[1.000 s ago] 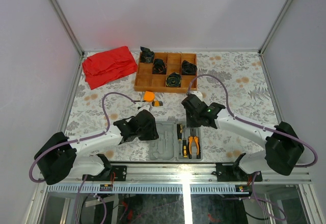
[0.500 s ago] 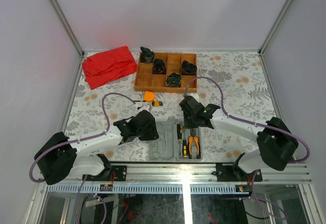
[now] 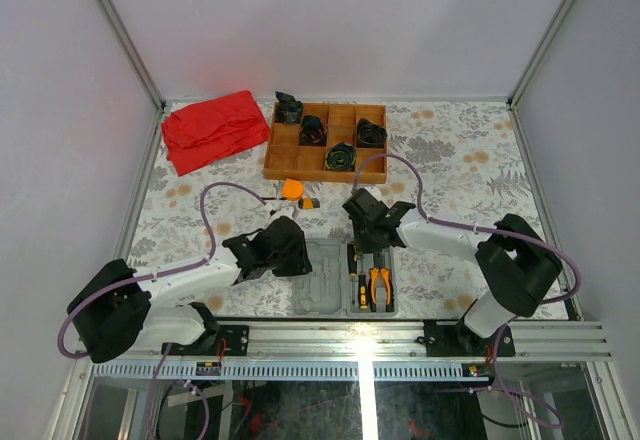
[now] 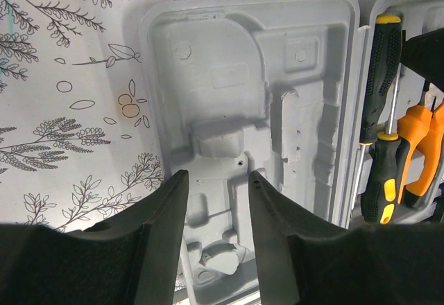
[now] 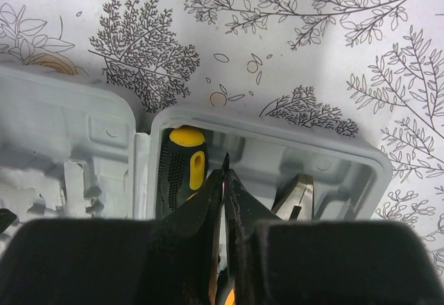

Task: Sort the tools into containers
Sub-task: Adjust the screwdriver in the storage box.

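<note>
The grey case (image 3: 318, 282) lies open at the near edge. Its left half (image 4: 229, 76) is empty. Its right half (image 5: 277, 128) holds two black-and-yellow screwdrivers (image 4: 380, 62) and the orange-handled pliers (image 3: 380, 287). My left gripper (image 4: 218, 180) is open and empty above the empty half. My right gripper (image 5: 224, 170) hovers over the far end of the right half, beside a screwdriver handle (image 5: 180, 166) and the pliers' tip (image 5: 295, 197). It is shut, with a thin black edge sticking out between its tips. The orange tape measure (image 3: 292, 189) and the yellow-grey piece (image 3: 310, 202) lie beyond the case.
A brown wooden tray (image 3: 280, 150) with black coiled bundles stands at the back middle. A red cloth (image 3: 212, 128) lies at the back left. Cables loop from both arms over the flowered tabletop.
My right gripper has moved left, over the far end of the case's right half. The left arm has not moved.
</note>
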{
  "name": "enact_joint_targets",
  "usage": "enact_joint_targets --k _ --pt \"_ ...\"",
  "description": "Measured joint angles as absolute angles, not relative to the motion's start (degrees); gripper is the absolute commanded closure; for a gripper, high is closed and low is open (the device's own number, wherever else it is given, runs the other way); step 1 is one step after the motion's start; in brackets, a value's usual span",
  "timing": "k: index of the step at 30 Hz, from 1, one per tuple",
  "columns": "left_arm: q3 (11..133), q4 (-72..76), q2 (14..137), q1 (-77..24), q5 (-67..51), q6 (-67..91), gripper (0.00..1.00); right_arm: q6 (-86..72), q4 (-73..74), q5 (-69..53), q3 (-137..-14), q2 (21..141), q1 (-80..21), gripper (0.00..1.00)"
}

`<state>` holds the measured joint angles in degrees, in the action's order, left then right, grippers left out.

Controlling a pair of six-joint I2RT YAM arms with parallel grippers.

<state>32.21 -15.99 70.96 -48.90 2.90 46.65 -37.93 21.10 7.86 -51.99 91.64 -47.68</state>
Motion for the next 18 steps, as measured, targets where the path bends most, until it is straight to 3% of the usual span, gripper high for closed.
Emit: enact_joint_targets --k 11,18 --pt "32.21 -15.97 71.46 -48.9 2.74 46.65 0.61 -37.69 26.59 7.84 -59.11 97.78 -47.68 1.0" --pt "32.21 -15.9 72.07 -48.9 2.66 46.65 0.61 -37.23 28.6 7.03 -61.49 100.66 -47.59 1.0"
